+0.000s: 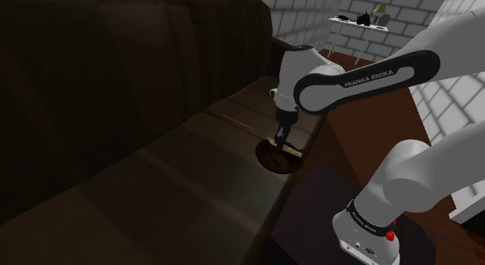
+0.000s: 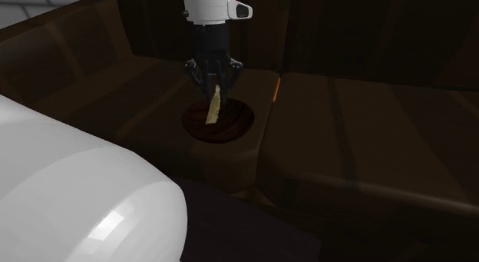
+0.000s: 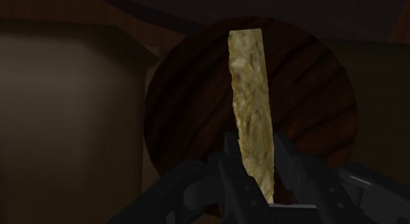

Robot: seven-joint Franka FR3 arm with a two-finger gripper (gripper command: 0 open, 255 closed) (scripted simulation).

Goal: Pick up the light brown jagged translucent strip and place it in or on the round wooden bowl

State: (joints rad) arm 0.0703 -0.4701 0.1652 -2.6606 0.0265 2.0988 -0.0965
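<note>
White arm link (image 2: 84,199) closest to me. "FRANKA EMIKA" printed on the forearm (image 1: 365,78); base ring (image 1: 359,218) text unreadable. Arm bent over the dark sofa (image 1: 155,178), gripper (image 2: 215,90) pointing straight down and clenched on the pale brown jagged strip (image 2: 214,107). Strip hangs over the middle of the round wooden bowl (image 2: 234,128); contact with it unclear. Thin orange stick (image 2: 276,89) at 2 o'clock from the bowl, second exterior view. White table (image 1: 354,21) far back.
</note>
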